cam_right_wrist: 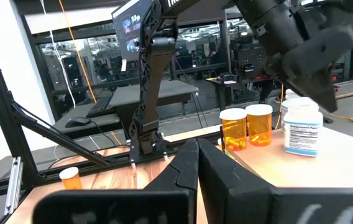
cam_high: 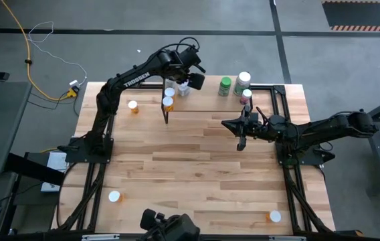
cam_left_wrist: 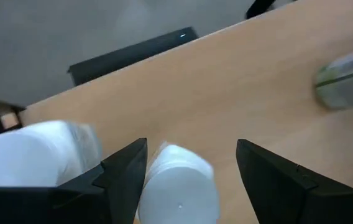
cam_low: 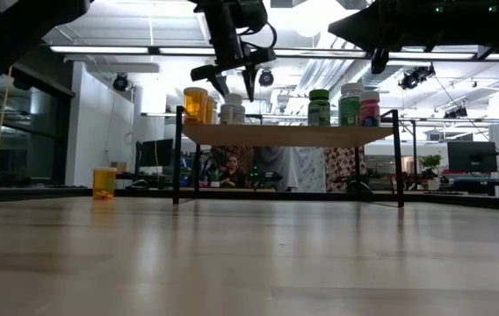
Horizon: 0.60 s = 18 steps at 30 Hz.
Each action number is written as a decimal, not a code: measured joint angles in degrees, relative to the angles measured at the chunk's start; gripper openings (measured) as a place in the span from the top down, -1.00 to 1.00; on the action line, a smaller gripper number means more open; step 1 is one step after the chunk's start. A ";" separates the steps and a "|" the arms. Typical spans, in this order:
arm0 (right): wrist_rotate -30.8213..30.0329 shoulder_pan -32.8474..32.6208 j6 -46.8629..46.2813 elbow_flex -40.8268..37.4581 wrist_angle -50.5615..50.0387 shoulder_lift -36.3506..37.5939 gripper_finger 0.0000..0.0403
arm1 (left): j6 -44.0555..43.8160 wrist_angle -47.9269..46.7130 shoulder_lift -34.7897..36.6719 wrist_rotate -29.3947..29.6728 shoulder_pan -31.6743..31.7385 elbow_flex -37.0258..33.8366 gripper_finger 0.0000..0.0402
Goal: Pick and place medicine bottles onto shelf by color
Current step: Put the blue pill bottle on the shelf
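Left hand (cam_left_wrist: pixel 189 168), spread, straddles a white bottle (cam_left_wrist: pixel 179 186) near the shelf's (cam_low: pixel 289 134) left end — a careless withdrawal could topple neighbouring orange bottles (cam_right_wrist: pixel 248 127).

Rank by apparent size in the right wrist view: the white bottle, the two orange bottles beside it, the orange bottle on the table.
1. White bottle, top partly behind the left gripper.
2. Two shelf orange bottles, alike; not ranked.
3. Table orange bottle, smallest, but farther off.

Bright ceiling lights (cam_low: pixel 320 13) glare in the low view; left wrist view blurred.
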<state>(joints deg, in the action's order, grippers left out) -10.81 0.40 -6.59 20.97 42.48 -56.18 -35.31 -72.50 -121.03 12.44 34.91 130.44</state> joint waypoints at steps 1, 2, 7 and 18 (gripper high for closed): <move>0.00 0.00 0.00 0.00 0.00 0.00 1.00 | 0.03 0.29 0.00 -0.23 0.07 0.67 -0.18; 0.00 0.00 0.00 0.00 0.00 0.00 1.00 | 0.06 0.48 0.00 -0.23 0.10 1.64 -0.18; 0.00 0.00 0.00 0.00 -0.04 0.00 1.00 | 1.65 2.80 2.13 -0.65 0.16 3.63 -0.17; 0.00 0.00 -0.25 0.00 -0.20 0.00 1.00 | 14.32 -1.57 9.92 2.13 -4.06 4.41 0.02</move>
<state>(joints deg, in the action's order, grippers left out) -10.81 0.40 -6.84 20.97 42.28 -56.18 -20.98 -74.07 -111.11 14.57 30.85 134.85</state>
